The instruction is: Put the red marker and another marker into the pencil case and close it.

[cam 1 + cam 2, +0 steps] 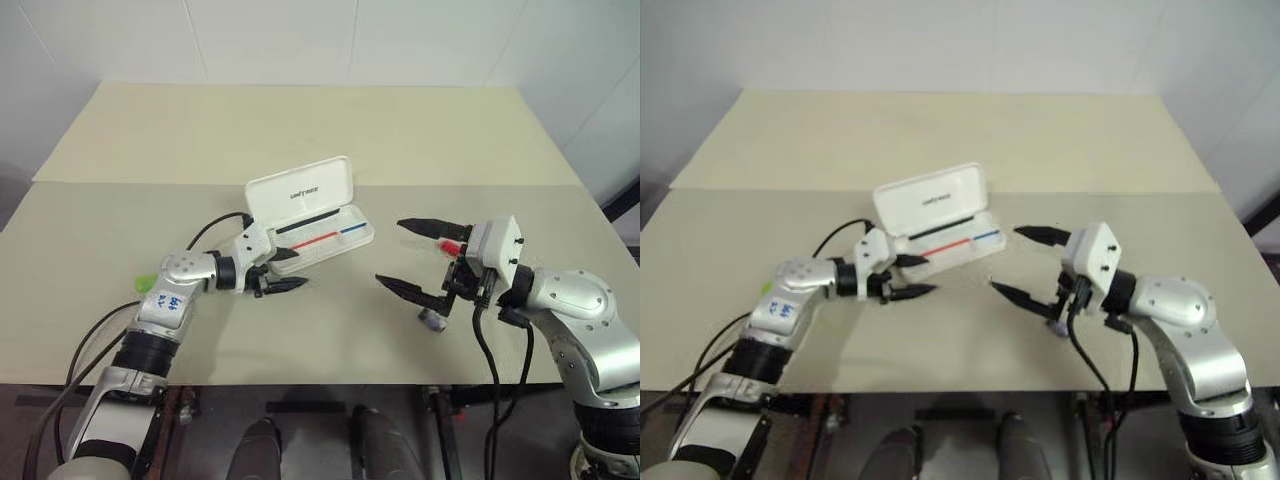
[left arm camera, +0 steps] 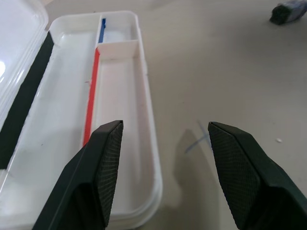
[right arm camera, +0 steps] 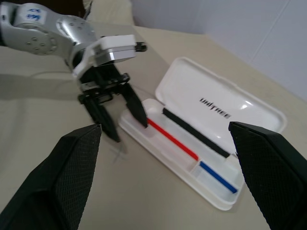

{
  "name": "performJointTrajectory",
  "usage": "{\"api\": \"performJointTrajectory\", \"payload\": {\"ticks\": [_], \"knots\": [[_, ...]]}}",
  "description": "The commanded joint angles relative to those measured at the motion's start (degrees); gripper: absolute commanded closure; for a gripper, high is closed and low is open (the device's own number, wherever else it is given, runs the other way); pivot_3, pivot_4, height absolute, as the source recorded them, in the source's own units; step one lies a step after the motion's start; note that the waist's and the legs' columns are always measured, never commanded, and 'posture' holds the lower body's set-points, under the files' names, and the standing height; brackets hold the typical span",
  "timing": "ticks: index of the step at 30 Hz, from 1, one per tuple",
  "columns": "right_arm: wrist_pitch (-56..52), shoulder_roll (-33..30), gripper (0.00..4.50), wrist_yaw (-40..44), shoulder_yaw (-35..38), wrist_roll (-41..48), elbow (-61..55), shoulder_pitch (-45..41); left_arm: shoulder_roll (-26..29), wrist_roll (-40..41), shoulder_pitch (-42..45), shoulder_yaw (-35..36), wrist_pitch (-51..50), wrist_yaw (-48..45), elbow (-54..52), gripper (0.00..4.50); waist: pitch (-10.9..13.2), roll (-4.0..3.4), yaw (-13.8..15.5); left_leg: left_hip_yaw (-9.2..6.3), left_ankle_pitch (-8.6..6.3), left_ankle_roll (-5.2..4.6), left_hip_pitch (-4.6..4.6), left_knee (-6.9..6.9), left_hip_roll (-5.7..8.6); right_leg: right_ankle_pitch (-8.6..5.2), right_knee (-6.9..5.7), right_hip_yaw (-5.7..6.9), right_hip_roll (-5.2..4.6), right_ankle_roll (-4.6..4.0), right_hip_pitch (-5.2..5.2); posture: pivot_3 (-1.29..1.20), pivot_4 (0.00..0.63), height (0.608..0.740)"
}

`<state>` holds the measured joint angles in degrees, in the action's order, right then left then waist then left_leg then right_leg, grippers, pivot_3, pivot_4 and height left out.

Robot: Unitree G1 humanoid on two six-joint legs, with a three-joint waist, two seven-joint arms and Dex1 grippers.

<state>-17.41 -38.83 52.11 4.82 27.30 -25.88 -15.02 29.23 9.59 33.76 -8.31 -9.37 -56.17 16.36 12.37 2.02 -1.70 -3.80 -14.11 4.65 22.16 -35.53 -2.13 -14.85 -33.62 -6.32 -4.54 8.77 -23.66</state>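
The white pencil case (image 1: 312, 213) lies open at the table's middle, lid raised, red and blue stripes in its tray (image 2: 120, 115). My left gripper (image 1: 300, 268) is open and empty at the tray's near-left end, one finger (image 2: 98, 167) over the rim. My right gripper (image 1: 388, 250) is wide open and empty to the right of the case, pointing at it. The red marker's cap (image 1: 450, 246) peeks out behind the right gripper's upper finger; its body is hidden. A pale green marker (image 1: 145, 282) lies behind my left forearm, mostly hidden.
A small dark grey stub (image 1: 432, 320) lies on the table under the right gripper, also seen as the stub (image 2: 288, 12) from the left wrist. A faint blue pen mark (image 2: 199, 139) is on the table beside the case. The beige table (image 1: 300, 130) stretches far behind.
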Motion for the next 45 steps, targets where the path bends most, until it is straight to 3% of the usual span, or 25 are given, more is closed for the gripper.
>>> {"api": "performJointTrajectory", "payload": {"ticks": [1, 8, 19, 31, 45], "knots": [[-0.5, -2.3, 0.0, 1.5, 2.2, 2.3, -3.0, 0.7, -0.4, -1.4, 1.5, -0.5, -0.1, 0.5, 0.6, 2.16, 0.0, 0.0, 0.0, 0.0, 0.0, 0.0, 0.0, -0.01, 0.0, 0.0, 0.0, 0.0, 0.0, 0.0, 0.0, 0.0, 0.15, 0.74], [-1.4, -3.9, 0.0, 1.7, 2.5, 3.9, -3.5, 0.3, -0.4, -2.3, 2.6, -1.6, 0.5, -1.3, 0.5, 4.48, 0.0, 0.0, 0.0, 0.0, 0.0, 0.0, 0.0, -0.02, 0.0, -0.01, 0.0, 0.0, 0.0, -0.01, 0.0, 0.0, 0.15, 0.74], [-1.1, -6.0, 0.0, 3.6, 3.4, 4.3, -1.2, 0.4, 3.7, -0.8, 1.2, -1.3, -1.0, -7.6, -6.3, 4.48, 0.0, 0.0, -0.1, 0.0, -0.01, -0.01, 0.03, -0.03, 0.0, -0.07, 0.04, 0.0, 0.0, -0.12, 0.0, 0.0, 0.15, 0.74], [-1.1, -6.2, 0.0, 3.9, 4.3, 4.6, -0.7, 1.0, 14.4, 3.9, -11.2, 4.3, 0.7, -14.4, -13.7, 4.48, 0.0, 0.0, -0.3, 0.01, -0.01, -0.02, 0.02, -0.07, -0.01, -0.17, 0.1, -0.01, -0.01, -0.3, 0.02, 0.0, 0.15, 0.74], [-1.1, -5.7, 0.0, 4.0, 3.6, 4.8, -0.9, 0.7, 10.1, 3.3, -8.5, 1.7, 6.2, -15.1, -10.0, 4.48, 0.0, 0.0, 0.1, 0.01, -0.01, -0.02, 0.04, -0.08, -0.01, -0.18, 0.09, 0.0, -0.01, -0.32, 0.01, 0.0, 0.15, 0.74]]}}
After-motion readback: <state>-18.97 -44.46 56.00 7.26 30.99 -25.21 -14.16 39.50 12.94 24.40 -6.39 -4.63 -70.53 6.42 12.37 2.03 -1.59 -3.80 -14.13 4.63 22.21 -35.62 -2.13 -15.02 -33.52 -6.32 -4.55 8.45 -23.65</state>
